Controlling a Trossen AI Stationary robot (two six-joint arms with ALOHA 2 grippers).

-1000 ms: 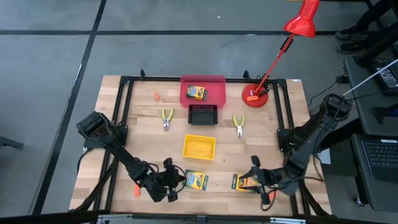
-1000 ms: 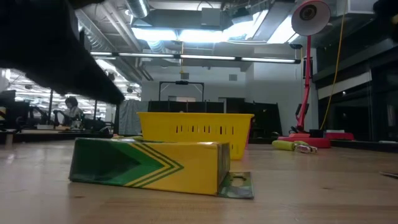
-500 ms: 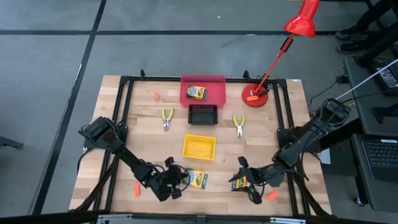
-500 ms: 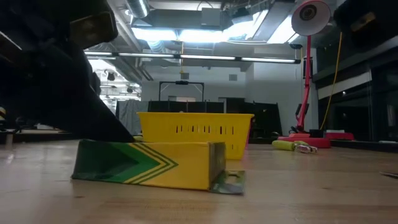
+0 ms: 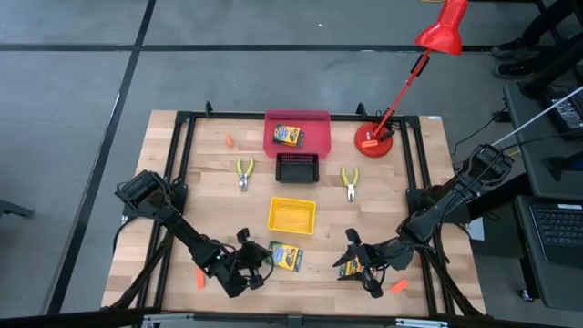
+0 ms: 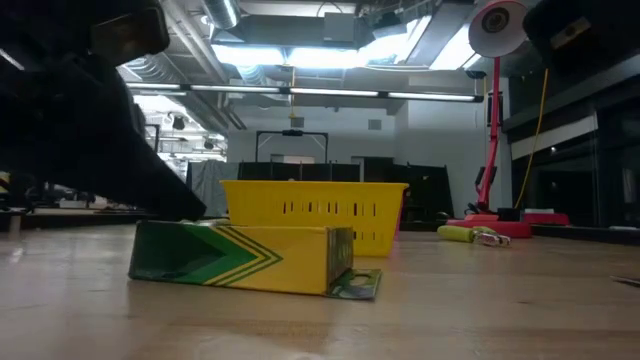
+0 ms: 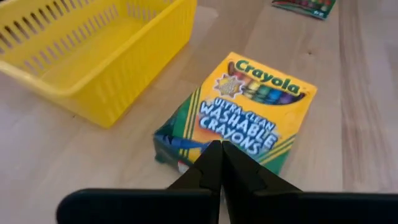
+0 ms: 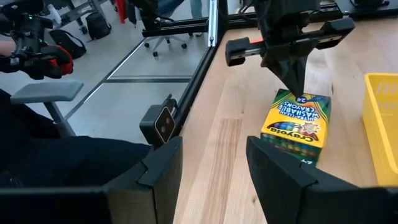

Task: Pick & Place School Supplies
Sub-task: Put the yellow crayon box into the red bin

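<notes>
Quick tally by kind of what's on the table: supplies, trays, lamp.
Crayon boxes: 3
Pliers: 2
Orange-red pieces: 4 (one lies on the lamp's base)
Trays: 3 (red, black, yellow)
Desk lamp: 1
Total: 13

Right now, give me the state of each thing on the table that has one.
left gripper: shut, tips at a crayon box
right gripper: open, over the second crayon box
third crayon box: lying in the red tray
yellow tray: empty
both pliers: lying flat
</notes>
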